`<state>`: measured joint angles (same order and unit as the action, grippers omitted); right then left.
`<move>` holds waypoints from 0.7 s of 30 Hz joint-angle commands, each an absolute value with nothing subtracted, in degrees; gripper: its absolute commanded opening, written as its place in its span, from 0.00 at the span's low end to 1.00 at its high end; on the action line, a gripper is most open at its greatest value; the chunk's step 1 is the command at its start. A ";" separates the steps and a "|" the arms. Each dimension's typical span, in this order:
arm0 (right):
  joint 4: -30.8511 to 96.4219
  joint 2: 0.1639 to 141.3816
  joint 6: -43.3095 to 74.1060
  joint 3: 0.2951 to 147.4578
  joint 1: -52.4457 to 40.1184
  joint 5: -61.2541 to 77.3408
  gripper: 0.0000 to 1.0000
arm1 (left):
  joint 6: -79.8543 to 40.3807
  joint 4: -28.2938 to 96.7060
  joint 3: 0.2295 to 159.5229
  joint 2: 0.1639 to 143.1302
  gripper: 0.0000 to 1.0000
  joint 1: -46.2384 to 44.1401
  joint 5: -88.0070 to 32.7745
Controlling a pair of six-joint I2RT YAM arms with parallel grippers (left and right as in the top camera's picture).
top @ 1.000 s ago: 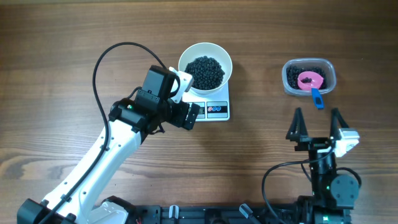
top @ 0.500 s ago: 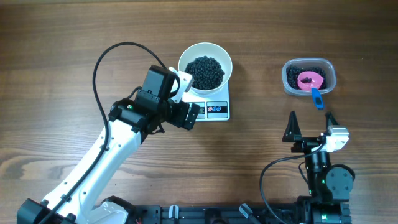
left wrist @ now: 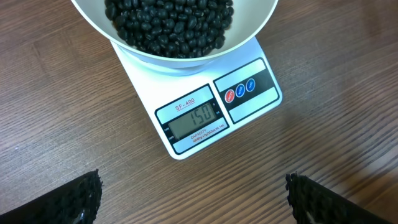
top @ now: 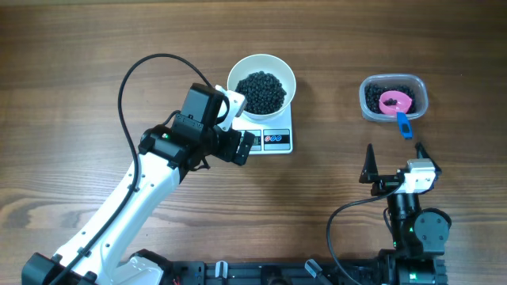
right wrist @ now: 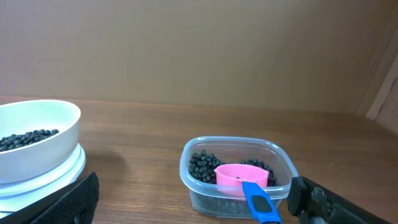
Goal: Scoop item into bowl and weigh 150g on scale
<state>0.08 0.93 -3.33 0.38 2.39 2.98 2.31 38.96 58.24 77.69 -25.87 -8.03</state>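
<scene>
Lots of tiny round black beans (top: 261,91) sit in the round white bowl (top: 235,77), and the bowl sits on the small flat white scale (top: 276,141). Its grey number window (left wrist: 194,119) shows 150, so the weighing looks done. The small pink scoop (top: 395,102) lies in the clear plastic tub (top: 367,89) with more beans. The left gripper (left wrist: 194,202) hangs wide open by the scale, holding nothing. The right gripper (top: 394,162), near the tub, is wide open and empty too.

We take this for a robotics lab: a wood-grain table (top: 71,47), a white left arm (top: 131,198) and black right arm (top: 418,231) mounted at its near edge, a looping black cable (top: 162,55), a plain brown wall (right wrist: 186,50) beyond.
</scene>
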 commanded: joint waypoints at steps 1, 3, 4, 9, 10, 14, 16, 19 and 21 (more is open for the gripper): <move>0.08 0.19 -4.49 0.30 2.09 3.46 1.00 | 2.76 38.79 59.11 77.17 1.00 -25.61 -8.71; 0.08 0.19 -4.49 0.30 2.09 3.46 1.00 | 2.76 38.81 59.11 77.17 1.00 -25.61 -8.71; 0.08 0.19 -4.47 0.30 2.09 3.46 1.00 | 2.76 38.81 59.11 77.17 1.00 -25.61 -8.71; 0.08 0.19 -4.03 0.30 2.09 3.46 1.00 | 2.76 38.81 59.11 77.17 1.00 -25.61 -8.71; 0.08 0.19 -3.81 0.30 2.09 3.46 1.00 | 2.76 38.81 59.11 77.17 1.00 -25.61 -8.71; 0.08 0.19 -2.74 0.30 2.09 3.46 1.00 | 2.76 38.79 59.11 77.17 1.00 -25.61 -8.71; 0.08 0.19 -2.79 0.30 2.09 3.46 1.00 | 2.76 38.81 59.11 77.17 1.00 -25.61 -8.71; 0.08 0.19 -2.74 0.30 2.09 3.46 1.00 | 2.76 38.81 59.11 77.17 1.00 -25.61 -8.71; 0.10 0.19 -2.39 0.30 2.09 3.44 1.00 | 2.76 38.81 59.11 77.17 1.00 -25.61 -8.71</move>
<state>0.08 0.93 -3.27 0.38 2.39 2.98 2.31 38.96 58.24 77.69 -25.87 -8.03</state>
